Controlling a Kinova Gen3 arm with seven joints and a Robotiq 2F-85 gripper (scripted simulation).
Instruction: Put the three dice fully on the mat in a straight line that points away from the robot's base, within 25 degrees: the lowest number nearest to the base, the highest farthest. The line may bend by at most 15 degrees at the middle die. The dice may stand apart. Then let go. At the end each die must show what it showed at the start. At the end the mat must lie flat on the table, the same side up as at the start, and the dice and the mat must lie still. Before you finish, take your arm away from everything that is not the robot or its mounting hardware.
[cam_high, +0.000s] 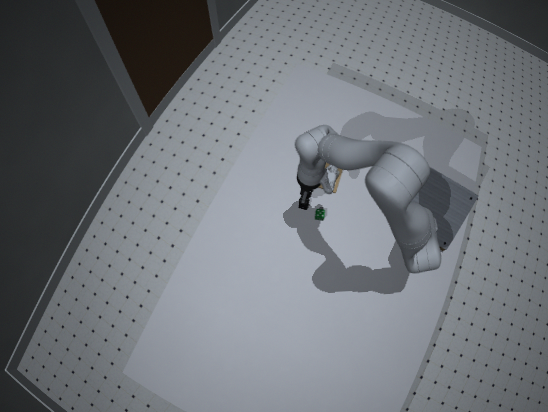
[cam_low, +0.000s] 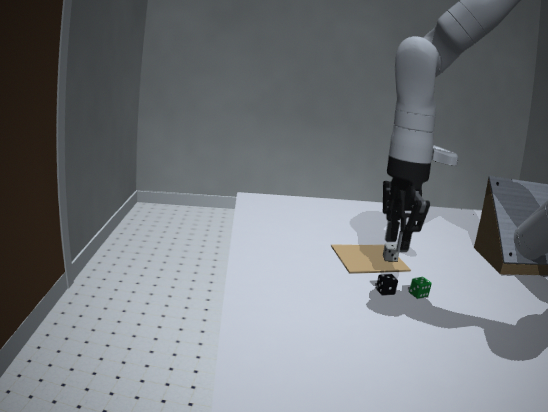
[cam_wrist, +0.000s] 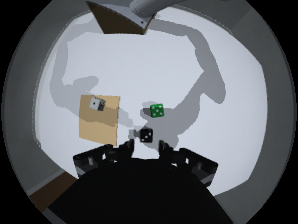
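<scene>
A tan mat (cam_low: 353, 258) (cam_wrist: 92, 127) lies flat on the table, and its edge shows beside the arm in the top view (cam_high: 339, 181). A white die (cam_low: 391, 255) (cam_wrist: 97, 103) stands on the mat. A black die (cam_low: 387, 284) (cam_wrist: 145, 136) and a green die (cam_high: 320, 214) (cam_low: 420, 287) (cam_wrist: 157, 110) stand on the table just off the mat, close together. My gripper (cam_high: 304, 203) (cam_low: 398, 246) (cam_wrist: 146, 144) hangs above the black die, about half open and empty. In the wrist view the black die shows between the fingers. In the top view the gripper hides it.
The arm's wedge-shaped base mount (cam_low: 510, 225) (cam_wrist: 120, 16) (cam_high: 452, 197) stands at the table's edge, right of the dice. The arm reaches over the mat and casts shadows across the table. A dotted floor surrounds the white table top (cam_low: 300, 325).
</scene>
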